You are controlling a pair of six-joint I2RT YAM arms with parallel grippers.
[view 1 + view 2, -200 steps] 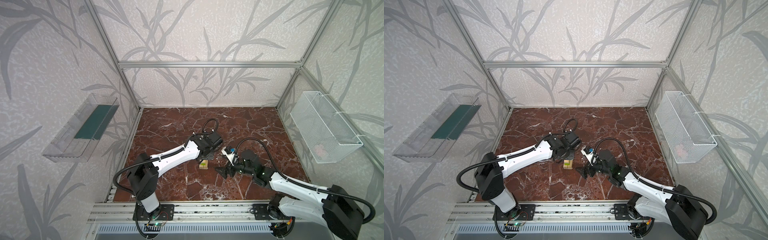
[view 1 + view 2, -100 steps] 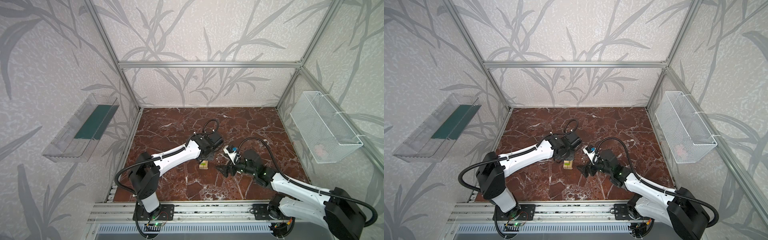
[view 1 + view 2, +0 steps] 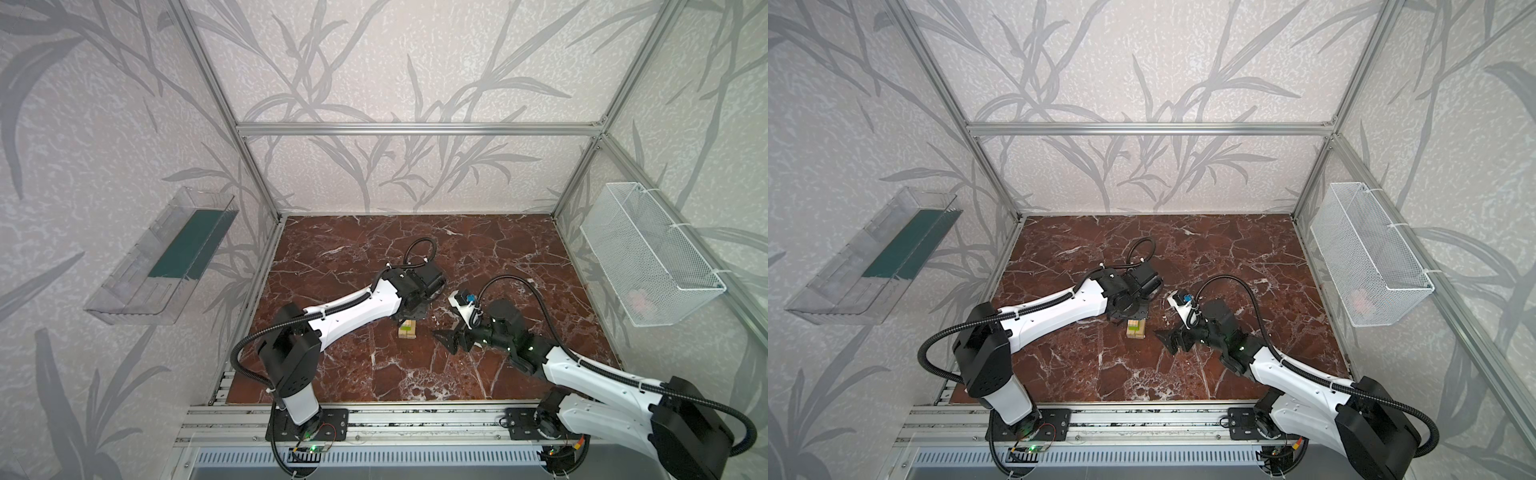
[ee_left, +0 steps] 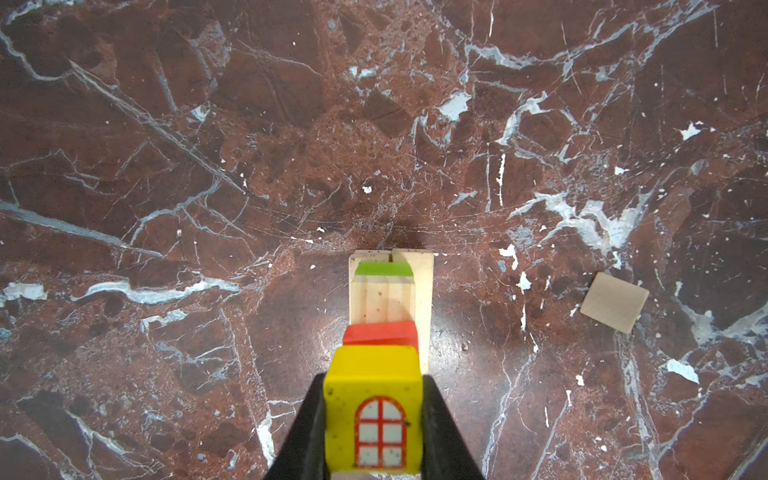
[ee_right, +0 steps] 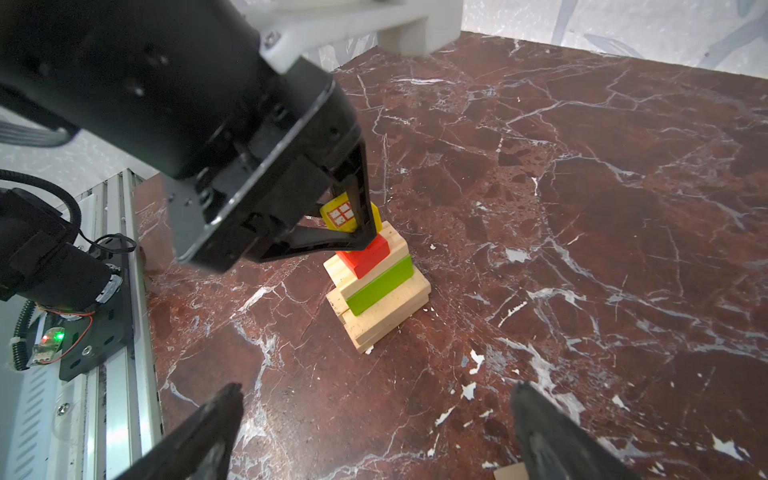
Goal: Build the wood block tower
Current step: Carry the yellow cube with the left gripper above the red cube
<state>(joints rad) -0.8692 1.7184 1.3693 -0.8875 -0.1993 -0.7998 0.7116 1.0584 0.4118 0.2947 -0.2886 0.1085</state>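
Small tower [image 5: 376, 307] of pale wood bars stands near middle of marble surface [image 5: 582, 208], slightly toward front rail edge. Stack includes lime-green bar [image 5: 380, 286], with red cube [image 5: 365, 257] on top.

Next layer, yellow cube with red window mark [image 5: 338, 214], sits just above red cube, contact unclear. It is clamped between 2 black fingers [image 4: 307, 415] of left gripper [image 4: 374, 386].

Judgement: placing step.
- Square yellow faces over red.
- Lower straight.
- Let go only once seated.
- Lift clear vertically, no sideways brush.

Empty right gripper [image 5: 376, 395] spread wide, near tower. Loose pale wood piece [image 4: 614, 302] lies flat, well apart.
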